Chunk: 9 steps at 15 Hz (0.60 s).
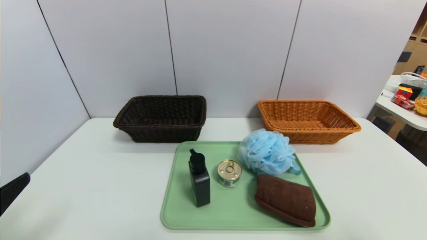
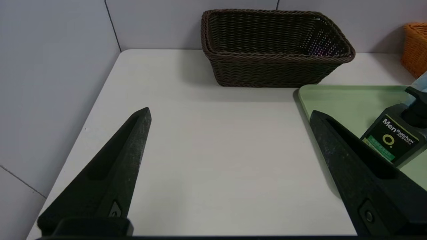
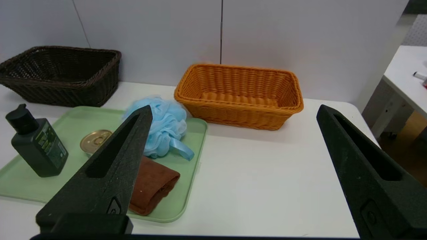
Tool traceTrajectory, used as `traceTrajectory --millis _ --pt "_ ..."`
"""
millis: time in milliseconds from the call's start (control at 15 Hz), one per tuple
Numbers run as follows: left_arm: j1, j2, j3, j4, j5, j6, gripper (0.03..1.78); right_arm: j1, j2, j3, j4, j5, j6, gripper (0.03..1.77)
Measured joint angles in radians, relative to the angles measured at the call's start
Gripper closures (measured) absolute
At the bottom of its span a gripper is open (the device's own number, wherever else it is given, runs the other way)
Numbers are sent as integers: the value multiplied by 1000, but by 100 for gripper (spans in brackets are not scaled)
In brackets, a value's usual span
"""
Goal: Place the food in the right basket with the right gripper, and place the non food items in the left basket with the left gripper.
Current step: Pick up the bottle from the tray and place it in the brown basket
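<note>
A small tin can with a gold pull-ring lid stands on the green tray between a black bottle and a light blue bath pouf. A folded brown towel lies at the tray's near right. Behind stand the dark brown left basket and the orange right basket, both empty. My left gripper hangs open over bare table left of the tray. Off the tray's right side my right gripper is open, holding nothing.
The white table is walled by grey panels behind and at the left. A dark arm part shows at the left edge. A second table with clutter stands off to the right.
</note>
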Motion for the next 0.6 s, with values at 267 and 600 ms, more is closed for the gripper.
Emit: traceTrajectory --millis 267,600 --pt "-9 115 15 -125 -7 2 12 21 107 -6 -6 14 -4 10" --pt "-97 239 126 -374 -8 3 12 103 158 56 -97 16 -7 10"
